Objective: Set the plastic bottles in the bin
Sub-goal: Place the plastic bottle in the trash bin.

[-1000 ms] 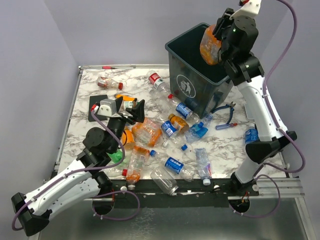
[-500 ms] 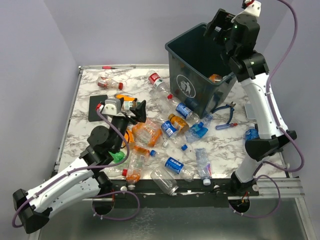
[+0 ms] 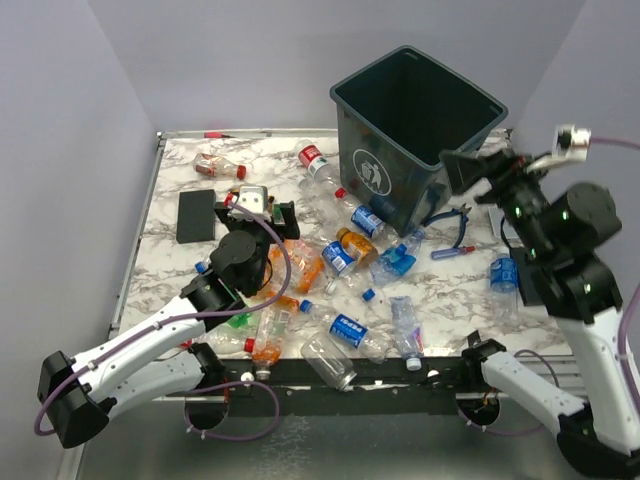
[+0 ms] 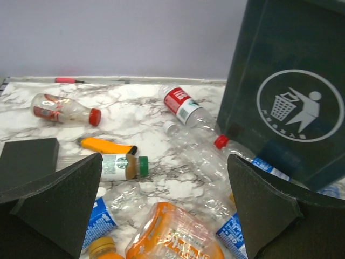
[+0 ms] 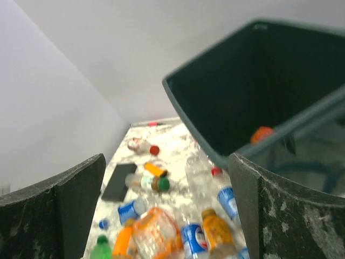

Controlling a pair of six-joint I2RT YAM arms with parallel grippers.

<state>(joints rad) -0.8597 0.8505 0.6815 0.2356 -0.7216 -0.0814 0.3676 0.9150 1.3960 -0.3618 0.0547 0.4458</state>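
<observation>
The dark green-grey bin (image 3: pixel 400 120) stands at the table's back right, its logo side (image 4: pixel 299 105) facing the left wrist view. An orange bottle (image 5: pixel 262 134) lies inside it. Several plastic bottles are scattered on the marble: a crushed orange one (image 3: pixel 295 262) (image 4: pixel 178 234), a red-labelled one (image 3: pixel 315 160) (image 4: pixel 183 105), a red-capped one (image 3: pixel 215 165), a green-capped one (image 4: pixel 121 166). My left gripper (image 3: pixel 262 222) (image 4: pixel 164 159) is open well above the crushed orange bottle. My right gripper (image 3: pixel 470 172) (image 5: pixel 167 156) is open and empty beside the bin's right front corner.
A flat black pad (image 3: pixel 197 215) lies at the left, an orange lighter (image 4: pixel 105 145) beside the green-capped bottle. Blue-handled pliers (image 3: pixel 455 225) lie right of the bin. More bottles (image 3: pixel 350 328) crowd the front edge, and one (image 3: pixel 505 272) lies near the right arm.
The right gripper opened over the bin and its orange bottle dropped in; that arm then swung down to the bin's right. The left arm sank a little over the bottles.
</observation>
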